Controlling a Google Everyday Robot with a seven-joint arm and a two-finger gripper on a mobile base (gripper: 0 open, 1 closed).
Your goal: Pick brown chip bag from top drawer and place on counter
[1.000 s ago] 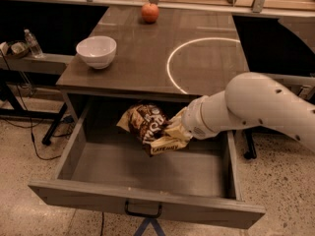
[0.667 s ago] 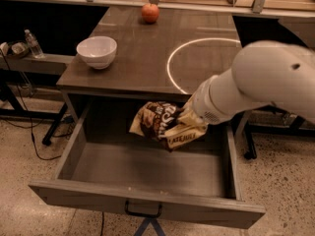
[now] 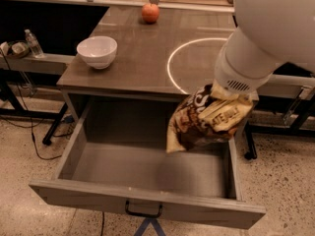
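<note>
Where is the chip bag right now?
In the camera view, right side, the brown chip bag hangs from the pincer, above the open top drawer's right end, in front of the counter.

Speckled terrazzo floor (image 3: 285, 181), grey side shelf (image 3: 49, 62) (a water bottle (image 3: 33, 42) on it), dark wall (image 3: 54, 23) behind

We saw the claw (image 3: 221, 93), largely hidden beneath the robot's white arm (image 3: 266, 28), clamped on the top of the brown chip bag (image 3: 197, 124). The bag hung in the air above the right side of the open top drawer (image 3: 147, 203), by the front edge of the worktop (image 3: 142, 58). On it stood a white bowl (image 3: 97, 51) at left and a red apple (image 3: 150, 12) at the far edge, with a white circle (image 3: 170, 65) marked at right.
</note>
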